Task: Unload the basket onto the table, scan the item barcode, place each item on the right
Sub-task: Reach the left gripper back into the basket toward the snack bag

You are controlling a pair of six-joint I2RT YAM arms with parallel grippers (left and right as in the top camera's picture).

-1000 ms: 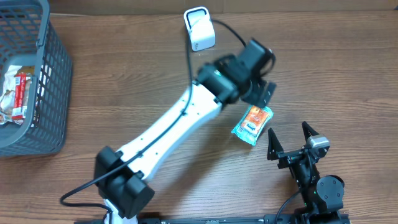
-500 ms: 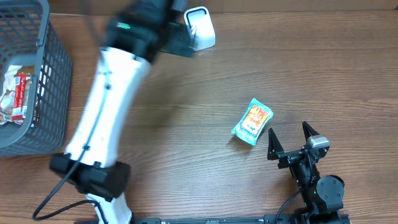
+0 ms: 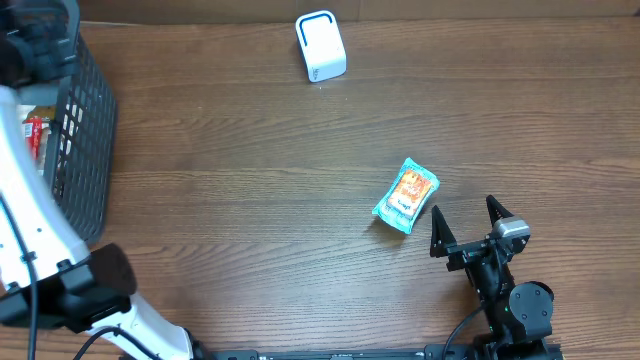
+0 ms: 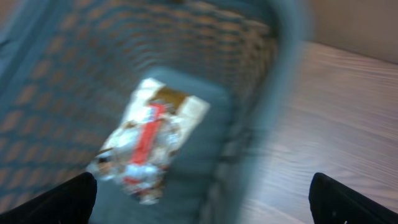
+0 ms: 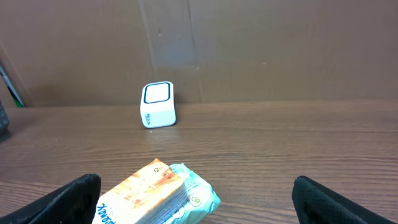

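Overhead view: the orange-and-teal snack packet (image 3: 406, 195) lies on the wooden table (image 3: 250, 200), right of centre, with nothing gripping it. The right gripper (image 3: 467, 222) sits just beside it toward the near edge, jaws wide apart and empty; its wrist camera shows the packet close in front. The white scanner (image 3: 320, 46) stands well apart at the far edge. The left gripper (image 4: 202, 205) hangs over the grey basket (image 3: 90, 150) at the left, jaws apart and empty, above a red-and-white wrapper (image 4: 149, 146) on the basket floor.
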